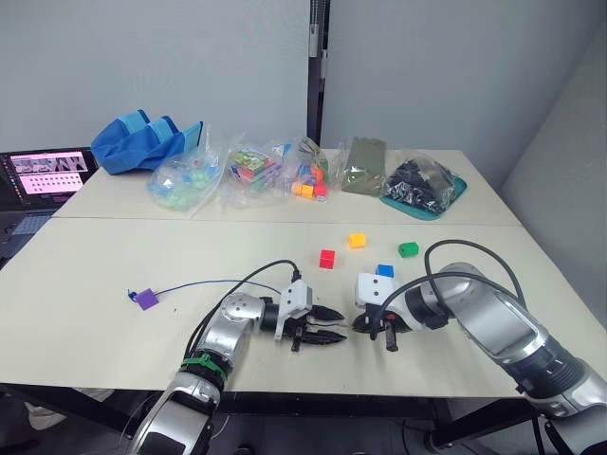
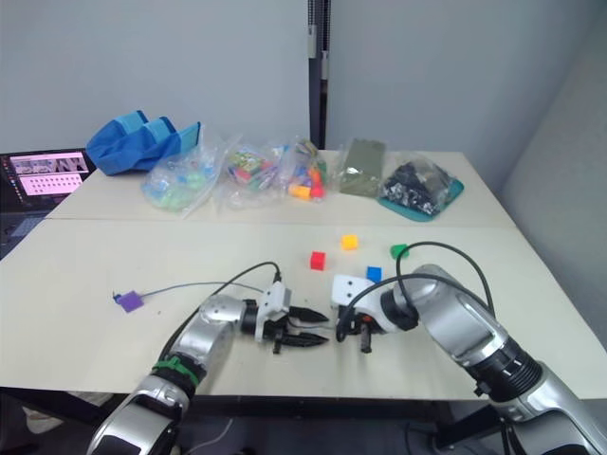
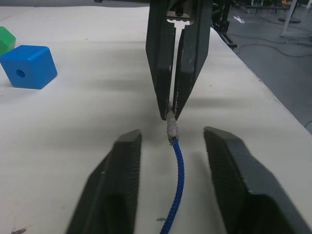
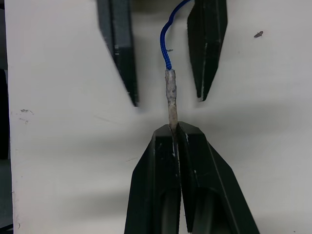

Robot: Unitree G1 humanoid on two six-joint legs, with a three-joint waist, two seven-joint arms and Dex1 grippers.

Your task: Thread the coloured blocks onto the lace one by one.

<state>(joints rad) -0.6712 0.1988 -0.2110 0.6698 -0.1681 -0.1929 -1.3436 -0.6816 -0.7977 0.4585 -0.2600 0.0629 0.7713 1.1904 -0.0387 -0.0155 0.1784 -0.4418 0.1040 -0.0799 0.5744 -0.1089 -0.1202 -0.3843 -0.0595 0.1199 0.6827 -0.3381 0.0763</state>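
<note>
You can trace the lace near the left gripper — the left wrist view shows that stretch. The lace tip's end is buried between the right gripper's fingers. In the left wrist view, the green block is cut off — 1 corner visible.

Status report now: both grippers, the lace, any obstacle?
Right gripper shut on lace tip. Left gripper open, fingers either side of lace. Purple block on the lace's far end. No obstacle seen.

Cream table: blocks, lace, bags.
</note>
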